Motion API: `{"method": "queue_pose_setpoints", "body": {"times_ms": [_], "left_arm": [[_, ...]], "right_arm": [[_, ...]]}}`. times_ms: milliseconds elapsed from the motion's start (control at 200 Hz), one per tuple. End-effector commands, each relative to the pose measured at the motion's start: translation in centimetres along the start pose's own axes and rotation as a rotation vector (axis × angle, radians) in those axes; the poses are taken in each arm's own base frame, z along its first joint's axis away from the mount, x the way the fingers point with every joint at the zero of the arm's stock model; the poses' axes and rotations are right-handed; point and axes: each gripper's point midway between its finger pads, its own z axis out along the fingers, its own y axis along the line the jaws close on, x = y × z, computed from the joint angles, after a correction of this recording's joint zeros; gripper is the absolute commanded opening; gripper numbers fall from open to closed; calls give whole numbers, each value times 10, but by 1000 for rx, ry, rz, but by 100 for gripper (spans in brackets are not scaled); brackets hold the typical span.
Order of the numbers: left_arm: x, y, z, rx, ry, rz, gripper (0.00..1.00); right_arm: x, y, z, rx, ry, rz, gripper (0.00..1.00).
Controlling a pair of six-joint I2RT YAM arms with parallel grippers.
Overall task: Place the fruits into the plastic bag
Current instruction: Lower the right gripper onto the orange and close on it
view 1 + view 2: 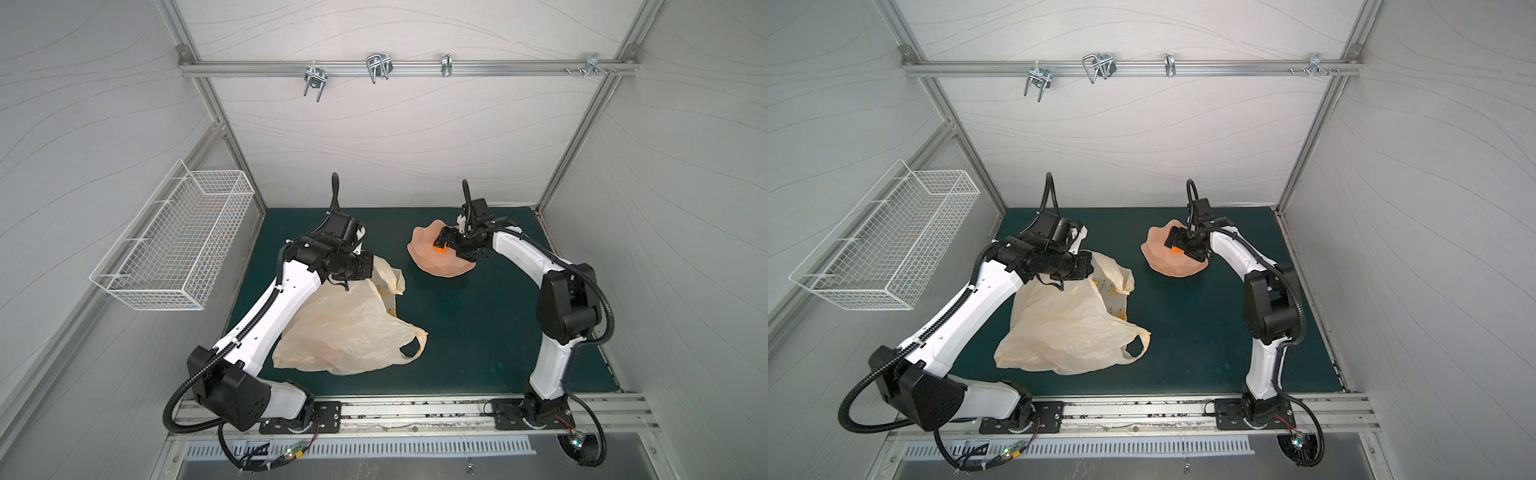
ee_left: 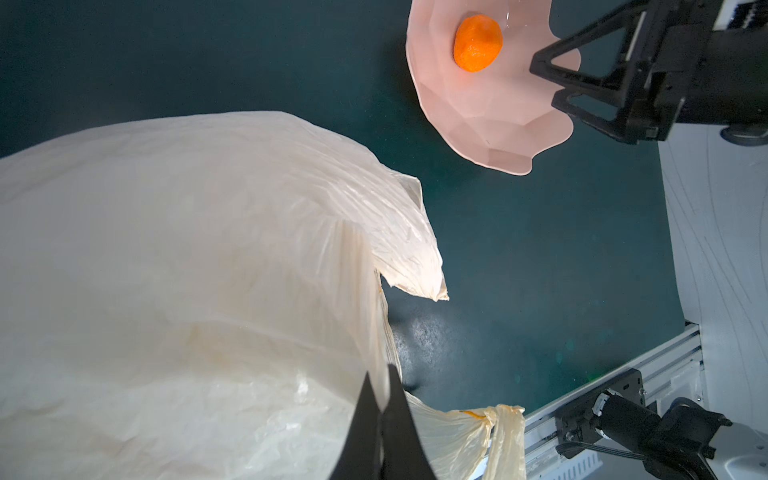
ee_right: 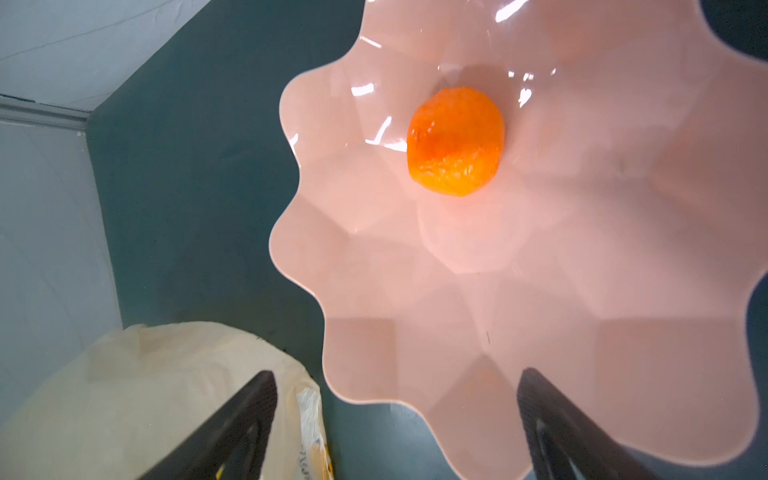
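One round orange fruit (image 3: pixel 456 141) lies in the middle of the pink scalloped bowl (image 3: pixel 540 291) at the back of the mat, seen in both top views (image 1: pixel 439 249) (image 1: pixel 1175 250). My right gripper (image 3: pixel 399 374) hangs open over the bowl's right side. The orange is ahead of its fingers and touches neither. The cream plastic bag (image 1: pixel 345 328) lies crumpled on the left of the mat. My left gripper (image 2: pixel 380 374) is shut on the bag's upper edge and holds it raised. What the bag (image 2: pixel 187 270) holds is hidden.
A white wire basket (image 1: pixel 174 237) hangs on the left wall. Metal hooks (image 1: pixel 378 68) sit on the rail at the back. A dark green mat (image 1: pixel 478 332) covers the table between the bag's loop handle (image 1: pixel 413 347) and my right arm's base.
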Motion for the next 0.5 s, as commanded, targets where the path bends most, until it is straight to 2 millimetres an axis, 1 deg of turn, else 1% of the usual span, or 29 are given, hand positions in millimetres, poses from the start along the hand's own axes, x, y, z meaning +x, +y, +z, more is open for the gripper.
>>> {"method": "queue_pose_setpoints", "body": {"times_ms": [0,230,305,495], "left_arm": [[2,-3,-8,11,-15,3,0],[6,0,-10,4,-12,-4,0],[8,0,-10,3,-10,-4,0],[11,2,-11,-3,-6,-6,0]], "right_arm": [[-5,-16,13,77,15,-31,92],[-17,-31,45,136,17,-25,92],[-20,-33,54,143,17,-21,92],[-29,-39,73,170,2,-8,92]]}}
